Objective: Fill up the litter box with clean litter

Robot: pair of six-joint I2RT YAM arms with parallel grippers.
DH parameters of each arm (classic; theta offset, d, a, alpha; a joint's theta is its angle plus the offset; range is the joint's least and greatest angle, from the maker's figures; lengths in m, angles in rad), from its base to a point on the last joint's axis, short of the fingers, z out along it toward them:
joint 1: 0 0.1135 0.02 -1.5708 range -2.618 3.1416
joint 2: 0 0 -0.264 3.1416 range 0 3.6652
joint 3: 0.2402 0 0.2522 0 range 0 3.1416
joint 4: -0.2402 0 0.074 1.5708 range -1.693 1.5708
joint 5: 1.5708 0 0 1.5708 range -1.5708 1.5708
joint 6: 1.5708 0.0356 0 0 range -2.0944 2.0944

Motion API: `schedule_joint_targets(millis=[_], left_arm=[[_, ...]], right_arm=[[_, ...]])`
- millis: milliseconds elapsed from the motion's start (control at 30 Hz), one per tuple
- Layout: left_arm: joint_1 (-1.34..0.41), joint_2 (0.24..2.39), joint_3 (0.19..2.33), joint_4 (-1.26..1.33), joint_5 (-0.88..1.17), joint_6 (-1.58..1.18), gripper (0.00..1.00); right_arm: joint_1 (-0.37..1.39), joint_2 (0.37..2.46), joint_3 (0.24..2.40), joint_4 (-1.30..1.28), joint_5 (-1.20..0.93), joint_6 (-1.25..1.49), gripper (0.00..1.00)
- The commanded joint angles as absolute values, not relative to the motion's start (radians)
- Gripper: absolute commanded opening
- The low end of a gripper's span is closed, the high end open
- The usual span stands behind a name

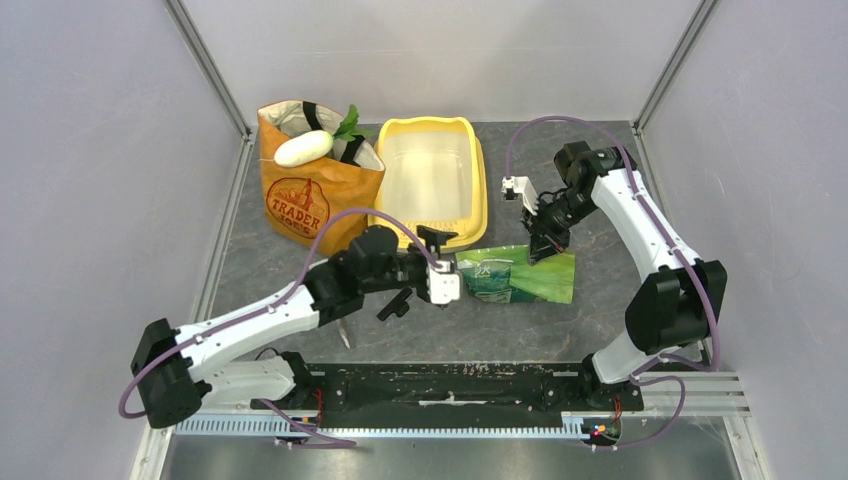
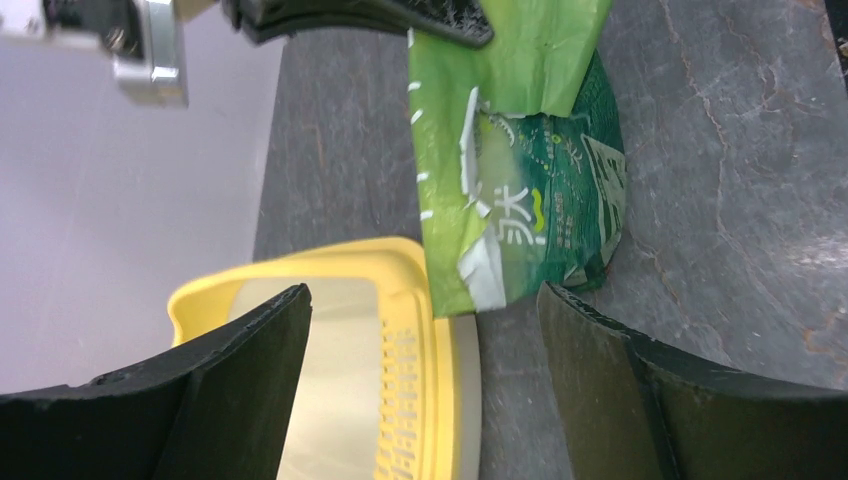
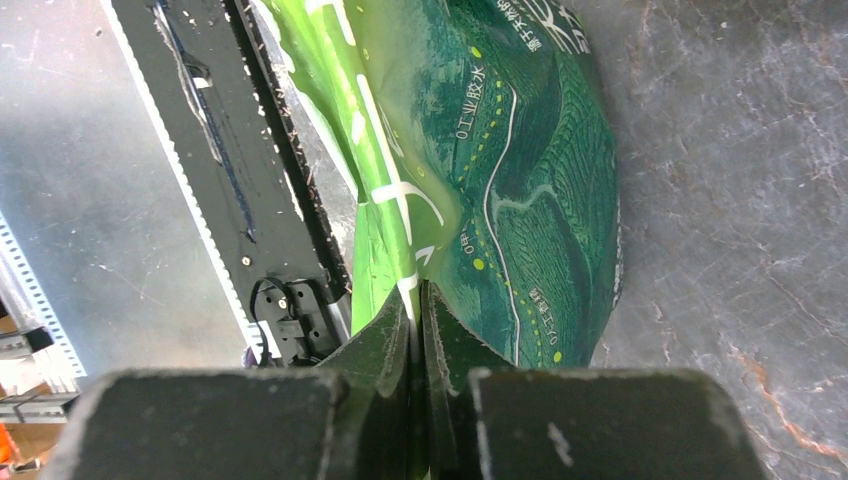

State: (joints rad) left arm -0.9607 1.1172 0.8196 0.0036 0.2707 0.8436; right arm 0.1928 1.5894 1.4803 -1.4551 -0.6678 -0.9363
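The yellow litter box [image 1: 478, 190] lies at the back centre, its pale basin bare; the left wrist view shows its slotted end [image 2: 405, 400]. No clean litter shows in any view. A green foil bag [image 1: 520, 277] stands in front of the box. My right gripper [image 1: 545, 247] is shut on the bag's top edge, and the right wrist view has the foil [image 3: 500, 150] pinched between the closed fingers [image 3: 418, 295]. My left gripper [image 1: 425, 270] stands wide open just left of the bag [image 2: 520, 180], holding nothing [image 2: 425, 300].
An orange paper grocery bag [image 1: 310, 190] with a white radish [image 1: 303, 148] and greens stands left of the box, touching it. Grey walls close in the left, back and right sides. A black rail [image 1: 450, 385] runs along the near edge.
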Motion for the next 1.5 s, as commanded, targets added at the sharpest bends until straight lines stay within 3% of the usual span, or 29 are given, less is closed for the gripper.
schedule_joint_targets(millis=[0,167,333,467,667,733,833,867,900,967,1167,1467], left_arm=[[-1.017,1.176,0.776,0.267,0.218,0.983,0.85],[-1.06,1.246,0.771,0.326,0.177,1.035,0.77],[-1.083,1.314,0.726,0.419,0.117,1.142,0.84],[-1.084,1.378,0.749,0.467,0.052,1.179,0.83],[-1.091,1.425,0.797,0.502,0.003,1.179,0.39],[-1.092,1.419,0.819,0.465,0.003,1.144,0.28],[-1.089,1.403,0.903,0.297,0.004,1.018,0.02],[-1.087,1.401,0.928,0.247,0.004,0.969,0.02],[-1.082,1.402,0.966,0.162,0.028,0.914,0.02],[-1.072,1.409,1.037,-0.004,0.066,0.785,0.02],[-0.991,1.475,1.207,-0.316,0.339,0.502,0.02],[-0.836,1.639,1.402,-0.471,0.712,0.201,0.02]], right_arm=[[0.19,1.609,1.527,-1.547,-0.751,-0.965,0.11],[0.18,1.634,1.556,-1.589,-0.771,-0.996,0.11],[0.173,1.658,1.571,-1.624,-0.786,-1.032,0.12],[0.173,1.661,1.574,-1.638,-0.783,-1.056,0.13],[0.173,1.659,1.584,-1.657,-0.779,-1.073,0.18],[0.173,1.655,1.594,-1.662,-0.782,-1.074,0.28],[0.164,1.642,1.644,-1.636,-0.785,-1.007,0.55],[0.15,1.625,1.662,-1.607,-0.786,-0.954,0.66],[0.135,1.602,1.681,-1.575,-0.791,-0.923,0.7],[0.097,1.523,1.699,-1.498,-0.798,-0.867,0.95],[0.023,1.229,1.57,-1.205,-0.769,-0.785,0.97],[0.017,0.954,1.382,-1.231,-0.802,-0.939,0.97]])
